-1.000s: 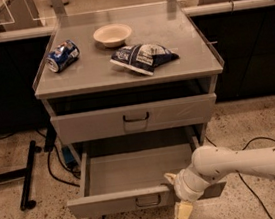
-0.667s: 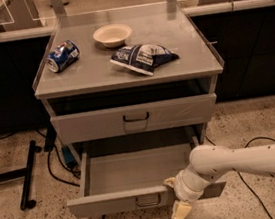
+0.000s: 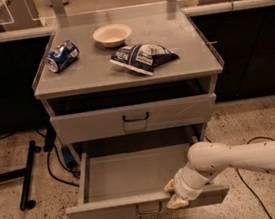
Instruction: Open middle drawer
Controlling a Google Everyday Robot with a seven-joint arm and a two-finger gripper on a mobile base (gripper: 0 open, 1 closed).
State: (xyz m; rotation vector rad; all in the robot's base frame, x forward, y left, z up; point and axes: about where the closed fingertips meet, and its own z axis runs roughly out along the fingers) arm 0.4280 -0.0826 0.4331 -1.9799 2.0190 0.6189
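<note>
The middle drawer (image 3: 136, 174) is pulled out well past the cabinet front, and its grey inside holds nothing. Its small dark loop handle (image 3: 149, 208) shows at the centre of the front panel. My gripper (image 3: 174, 195), on a white arm coming in from the right, sits at the top edge of that front panel, just right of the handle. The drawer above (image 3: 133, 118) is closed and has its own dark handle.
On the cabinet top (image 3: 191, 59) lie a blue can on its side (image 3: 62, 55), a white bowl (image 3: 112, 34) and a blue chip bag (image 3: 143, 58). A black stand leg (image 3: 27, 174) and cables (image 3: 58, 162) lie on the floor at the left.
My gripper has drawn up closer to the drawer's front panel edge. The drawer has slid a little further out.
</note>
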